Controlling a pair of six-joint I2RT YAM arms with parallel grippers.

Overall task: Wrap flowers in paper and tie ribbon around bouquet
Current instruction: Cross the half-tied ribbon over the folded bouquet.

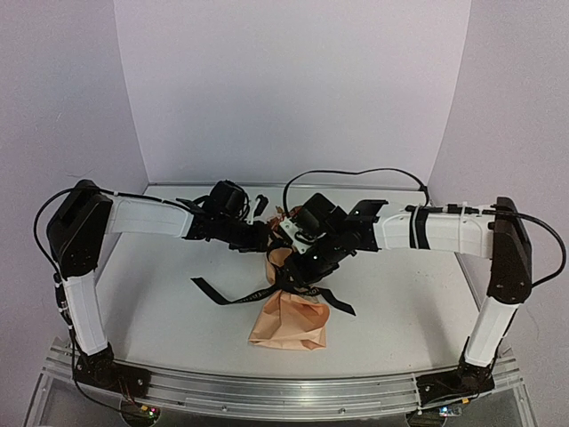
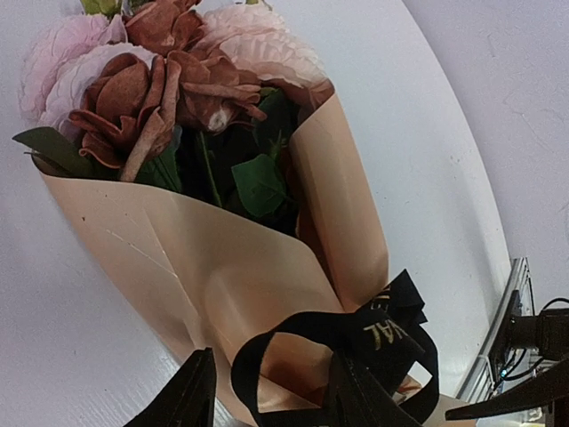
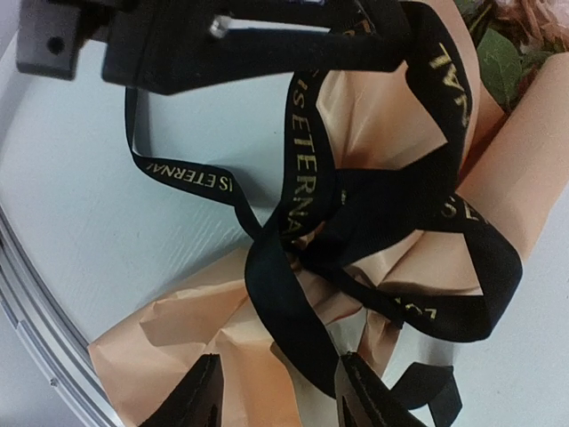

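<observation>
Roughly mid-table, we found the bouquet lying flat on the white table, blooms toward the far wall, both arms bent over its neck. Pink and rust flowers showed above the peach paper rim. We noted the black ribbon, gold-lettered, looped around the paper's waist, tails trailing on the table. Left gripper: jaws parted, a ribbon loop between them. Right gripper: jaws parted, one strand running down between.
</observation>
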